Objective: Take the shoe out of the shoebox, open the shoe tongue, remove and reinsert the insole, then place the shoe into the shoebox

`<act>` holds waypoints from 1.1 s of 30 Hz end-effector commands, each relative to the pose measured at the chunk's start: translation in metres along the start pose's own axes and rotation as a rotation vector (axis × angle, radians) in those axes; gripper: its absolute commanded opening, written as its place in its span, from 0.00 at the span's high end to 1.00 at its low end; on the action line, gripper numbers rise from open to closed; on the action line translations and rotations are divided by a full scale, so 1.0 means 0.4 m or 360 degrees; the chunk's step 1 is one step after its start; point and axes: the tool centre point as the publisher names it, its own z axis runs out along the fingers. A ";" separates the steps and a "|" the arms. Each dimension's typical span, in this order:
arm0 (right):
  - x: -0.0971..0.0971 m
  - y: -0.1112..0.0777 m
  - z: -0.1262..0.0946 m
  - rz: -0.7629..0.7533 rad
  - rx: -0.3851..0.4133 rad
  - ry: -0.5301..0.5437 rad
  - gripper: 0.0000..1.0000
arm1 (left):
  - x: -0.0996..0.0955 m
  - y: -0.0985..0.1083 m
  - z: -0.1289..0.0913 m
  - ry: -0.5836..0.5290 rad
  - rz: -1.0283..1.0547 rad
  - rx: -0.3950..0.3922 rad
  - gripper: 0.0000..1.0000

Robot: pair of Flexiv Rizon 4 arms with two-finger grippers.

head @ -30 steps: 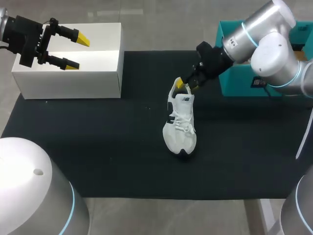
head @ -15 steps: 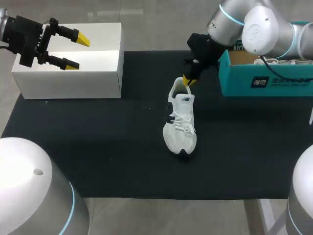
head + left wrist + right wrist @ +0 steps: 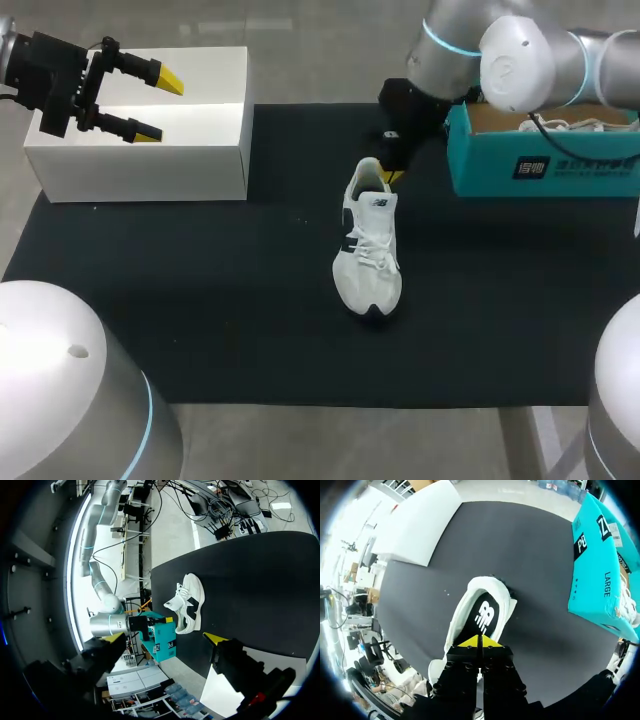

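A white shoe (image 3: 368, 245) with black side marks stands on the black mat (image 3: 200, 300), toe toward me, heel toward the back. Its black insole (image 3: 482, 614) with a white logo shows in the opening, right ahead of my right gripper. My right gripper (image 3: 391, 173) (image 3: 480, 641) is at the heel end of the shoe (image 3: 462, 611), its yellow tips pressed together; I cannot see anything pinched between them. The teal shoebox (image 3: 540, 165) (image 3: 600, 565) stands at the back right. My left gripper (image 3: 160, 107) (image 3: 165, 640) hangs wide open over the white box, far from the shoe (image 3: 189, 602).
A white box (image 3: 140, 150) (image 3: 415, 525) stands at the mat's back left corner. Another white shoe (image 3: 570, 125) lies inside the teal shoebox (image 3: 162, 637). The mat stretches bare in front of and to both sides of the shoe.
My right gripper has shut at the shoe's heel while the right arm turned it nearly in place. The shoe and my left arm stayed put.
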 end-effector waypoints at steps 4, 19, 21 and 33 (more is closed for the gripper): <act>0.013 0.037 0.097 0.0298 -0.0033 -0.0308 1.00 | -0.001 0.001 -0.002 0.0006 0.0000 0.0003 0.00; -0.005 0.081 0.181 0.0298 -0.0043 -0.0393 1.00 | -0.001 0.001 -0.002 0.0006 0.0000 0.0003 0.00; -0.007 0.081 0.198 0.0300 -0.0023 -0.0381 1.00 | -0.001 0.001 -0.002 0.0006 0.0000 0.0003 0.00; -0.019 0.058 0.265 0.0319 0.0084 -0.0330 1.00 | -0.001 0.001 -0.002 0.0006 0.0000 0.0003 0.00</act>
